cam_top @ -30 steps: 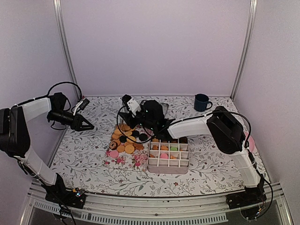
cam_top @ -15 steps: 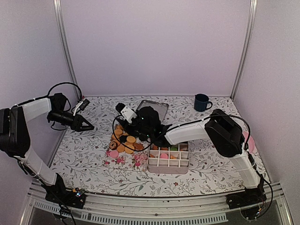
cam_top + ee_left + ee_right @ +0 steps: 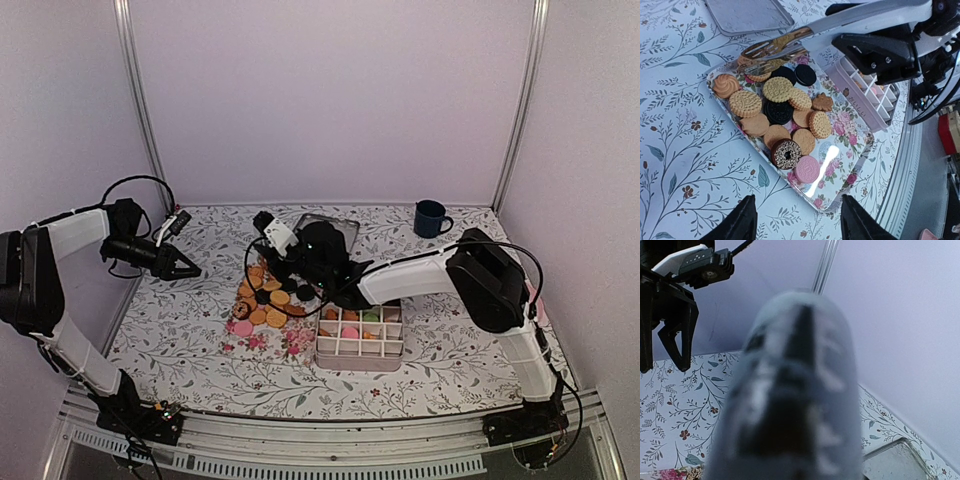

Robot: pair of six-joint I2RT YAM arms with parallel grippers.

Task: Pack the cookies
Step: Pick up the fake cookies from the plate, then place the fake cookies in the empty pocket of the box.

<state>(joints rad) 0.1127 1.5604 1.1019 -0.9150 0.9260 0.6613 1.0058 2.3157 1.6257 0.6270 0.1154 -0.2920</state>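
The cookies [image 3: 777, 107], round golden, dark and pink discs, lie in a heap on a floral tray [image 3: 840, 155]; from above the cookies [image 3: 268, 300] sit left of a white gridded box [image 3: 360, 338] holding a few more. My right gripper [image 3: 305, 262] is shut on silver tongs [image 3: 775, 50]. The tongs' tips lie close together over the cookies at the tray's far end. In the right wrist view the tongs [image 3: 795, 405] are a grey blur. My left gripper [image 3: 796, 212] hangs open, empty, off the tray's near corner.
A grey metal lid [image 3: 747, 15] lies beyond the tray. A dark blue mug [image 3: 430, 217] stands at the back right. The right forearm stretches low over the gridded box [image 3: 867, 95]. Walls close in on both sides.
My right gripper dipped left over the tray's far end, then eased back a little to the right, and the tongs have been squeezed narrower. The left arm has not moved.
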